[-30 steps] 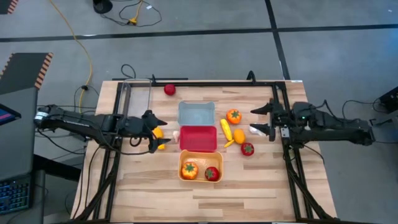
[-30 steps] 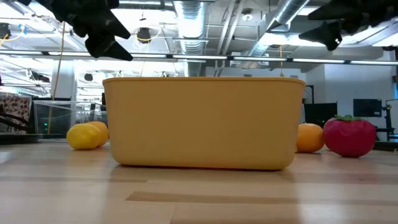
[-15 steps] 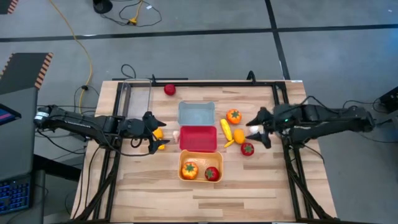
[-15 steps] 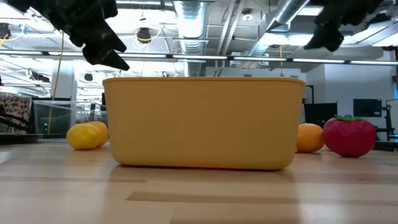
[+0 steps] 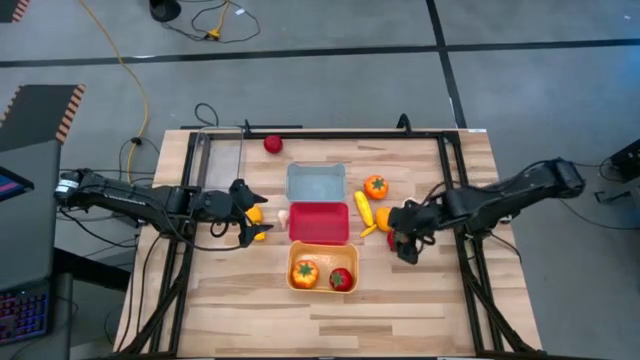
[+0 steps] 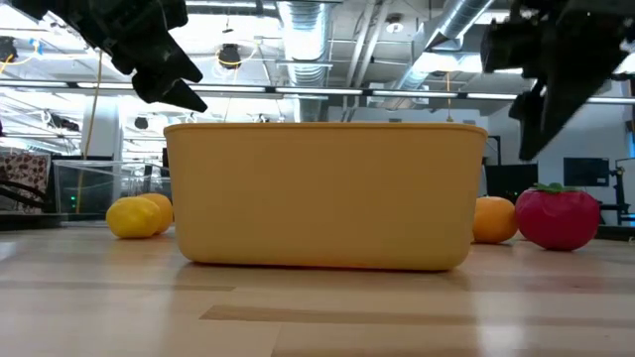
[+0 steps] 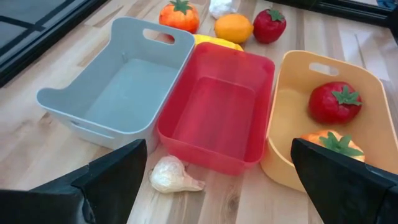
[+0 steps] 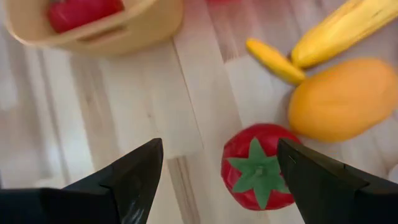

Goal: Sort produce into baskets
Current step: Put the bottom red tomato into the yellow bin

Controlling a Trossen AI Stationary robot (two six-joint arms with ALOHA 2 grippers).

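Note:
My right gripper (image 5: 401,241) is open and hovers over a red tomato (image 8: 260,173) that lies on the table right of the baskets. Its fingers stand on either side of the tomato, above it, as the right wrist view shows. My left gripper (image 5: 246,212) is open and empty above two lemons (image 5: 257,215) left of the baskets. The blue-grey basket (image 5: 316,183) and the red basket (image 5: 319,222) are empty. The orange basket (image 5: 323,266) holds a tomato (image 5: 341,279) and an orange green-stemmed one (image 5: 305,272).
An orange (image 5: 384,218), a long yellow piece (image 5: 363,207) and an orange green-stemmed one (image 5: 376,186) lie next to the tomato. A garlic bulb (image 7: 171,176) lies left of the red basket. A tomato (image 5: 272,144) and the clear tray (image 5: 220,160) are at the far left.
My right gripper has gone from the table's right edge toward the left and the near edge, has come down and tipped its fingers downward, and now hangs over the red tomato. Its fingers have stayed open. The produce has not moved.

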